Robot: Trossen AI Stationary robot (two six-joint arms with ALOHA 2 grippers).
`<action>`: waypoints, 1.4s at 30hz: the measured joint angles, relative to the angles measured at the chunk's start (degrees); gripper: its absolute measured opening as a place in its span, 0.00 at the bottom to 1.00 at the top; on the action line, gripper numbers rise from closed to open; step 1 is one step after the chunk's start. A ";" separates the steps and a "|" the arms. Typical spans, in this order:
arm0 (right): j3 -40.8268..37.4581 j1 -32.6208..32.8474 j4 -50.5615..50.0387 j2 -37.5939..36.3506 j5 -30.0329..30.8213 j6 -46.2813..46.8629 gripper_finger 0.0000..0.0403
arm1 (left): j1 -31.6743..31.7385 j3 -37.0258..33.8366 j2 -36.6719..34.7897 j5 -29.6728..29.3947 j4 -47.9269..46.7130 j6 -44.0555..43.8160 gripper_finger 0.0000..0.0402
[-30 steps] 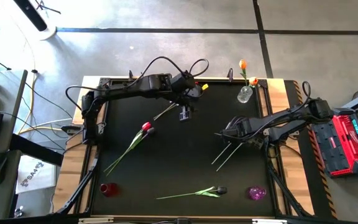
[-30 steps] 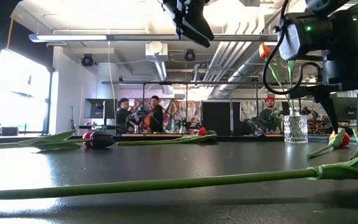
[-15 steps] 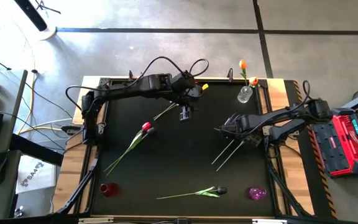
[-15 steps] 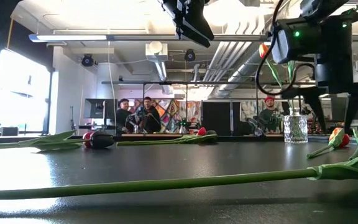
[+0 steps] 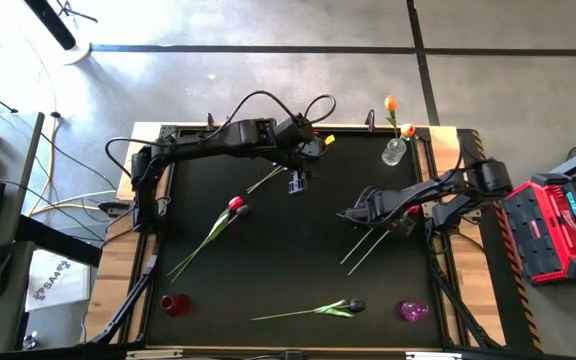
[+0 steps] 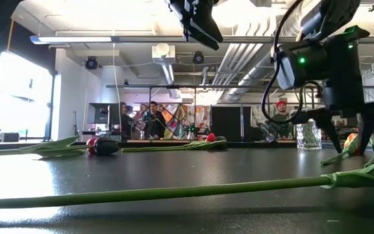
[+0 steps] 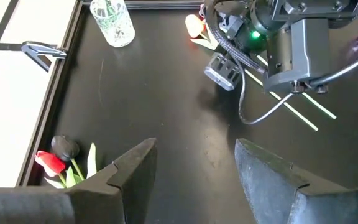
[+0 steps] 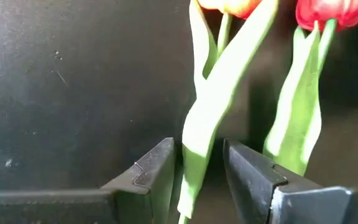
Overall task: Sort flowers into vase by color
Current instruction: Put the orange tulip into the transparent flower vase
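Note:
Two tulips lie side by side right of the table's centre, an orange one (image 8: 219, 93) and a red one (image 8: 303, 106), with their stems (image 5: 363, 248) running toward the near edge. My right gripper (image 8: 197, 155) is open and low over them, one finger on each side of the orange tulip's leafy stem just below the head. In the low view, the right gripper (image 6: 350, 133) straddles the orange head. My left gripper (image 7: 194, 162) is open and hangs high above the table's far middle (image 5: 296, 183). A clear glass vase (image 5: 394, 151) at the far right holds orange tulips.
A red tulip (image 5: 235, 204) lies left of centre with a dark head beside it. A dark tulip (image 5: 354, 306) lies near the near edge. A small red vase (image 5: 175, 304) stands near left and a purple vase (image 5: 413, 310) near right.
My right gripper has moved down and slightly toward the table's left, settling over the orange tulip with its fingers astride the stem. The flowers have not moved.

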 joint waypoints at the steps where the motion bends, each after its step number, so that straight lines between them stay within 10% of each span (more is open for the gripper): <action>1: 0.00 0.00 0.26 0.48 0.04 -0.02 0.34 | 0.00 0.00 0.00 0.00 0.00 0.14 0.51; 26: -1.78 -0.09 2.75 -1.96 3.03 -5.80 0.06 | 0.00 0.00 0.02 -0.46 1.03 0.40 0.51; 42: 15.90 -0.07 -13.48 -1.99 11.34 -17.16 0.03 | 0.00 0.00 1.01 1.66 -0.08 -4.57 0.51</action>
